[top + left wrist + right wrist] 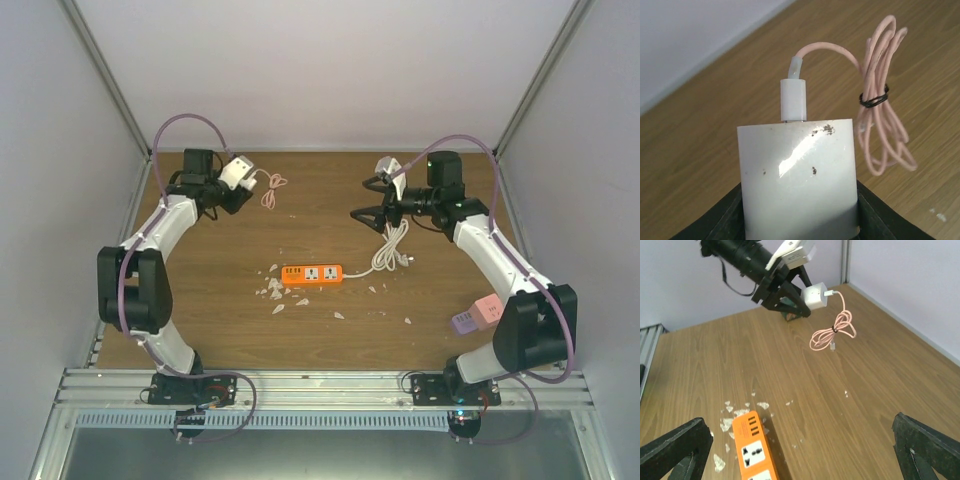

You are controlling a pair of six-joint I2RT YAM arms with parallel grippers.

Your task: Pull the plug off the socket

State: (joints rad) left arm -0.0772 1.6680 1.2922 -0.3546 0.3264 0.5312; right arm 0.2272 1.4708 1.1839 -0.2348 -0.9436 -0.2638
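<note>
At ten o'clock over the counter (320,205), left hand (236,181) pinches the white plug (238,171); orange socket strip (312,274) lies well apart toward four o'clock; spread right hand (367,198) seems nearer it.

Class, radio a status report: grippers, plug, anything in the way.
Left gripper shut on white charger, clear of orange power strip. Right gripper open, empty. Pink cable trailing, nothing blocking.

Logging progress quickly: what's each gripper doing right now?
The left gripper is closed on the white charger.
The right gripper is open, holding nothing.
</note>
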